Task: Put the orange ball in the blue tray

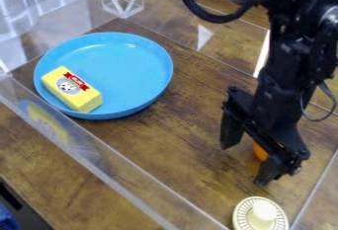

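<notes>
The blue tray [132, 61] lies at the left on the wooden table, with a yellow block with a red label [70, 90] inside it. My gripper [260, 153] is far to the right of the tray, lowered over the orange ball [260, 152]. Only a sliver of the ball shows between the two black fingers [232, 132], which stand open on either side of it. Whether the fingers touch the ball I cannot tell.
A small cream round disc [262, 215] sits at the bottom edge, just below the gripper. A clear plastic wall [79, 135] runs along the table's left and front. The dark arm [294, 46] rises to the upper right.
</notes>
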